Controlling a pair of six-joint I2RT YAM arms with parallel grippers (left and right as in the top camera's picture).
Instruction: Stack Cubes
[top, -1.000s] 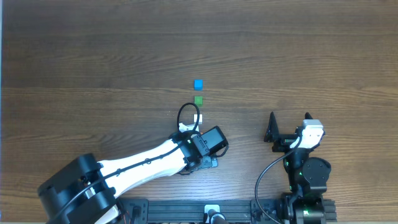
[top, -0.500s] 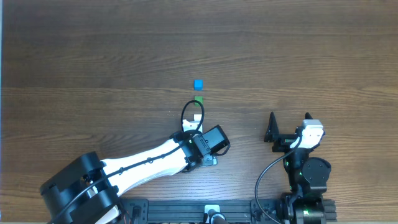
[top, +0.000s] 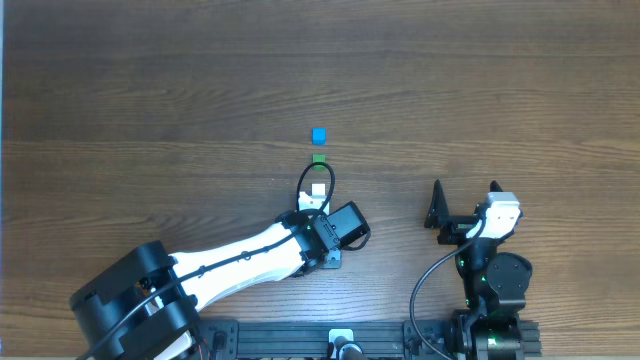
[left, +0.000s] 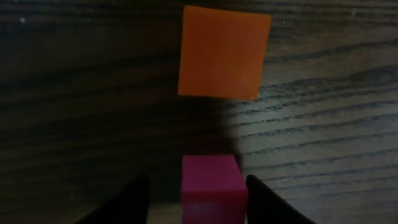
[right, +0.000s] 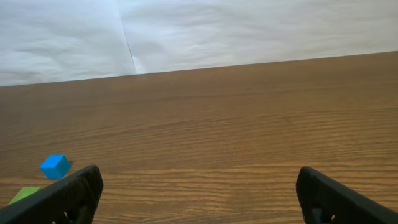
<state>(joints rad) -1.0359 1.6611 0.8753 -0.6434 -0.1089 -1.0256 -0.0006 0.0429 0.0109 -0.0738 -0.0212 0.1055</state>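
My left gripper (left: 198, 205) is low over the table and open, with a magenta cube (left: 211, 183) between its fingers; the cube sits close against one finger, with a gap to the other. An orange cube (left: 222, 53) lies just beyond the magenta one. From above, the left gripper (top: 316, 192) covers both and reaches the near edge of a white cube, short of a green one (top: 319, 159). A blue cube (top: 319, 135) lies just past the green one. My right gripper (top: 437, 205) rests open near its base, holding nothing. The right wrist view has the blue cube (right: 55, 166) and the green cube (right: 25, 194) off to one side.
The wooden table (top: 500, 90) stretches bare around the cubes. A white wall (right: 249, 31) stands behind the table's far edge. The left arm's black cable (top: 303, 180) loops above its gripper.
The left gripper has crept forward toward the green cube but is still short of it. The right arm has kept still.
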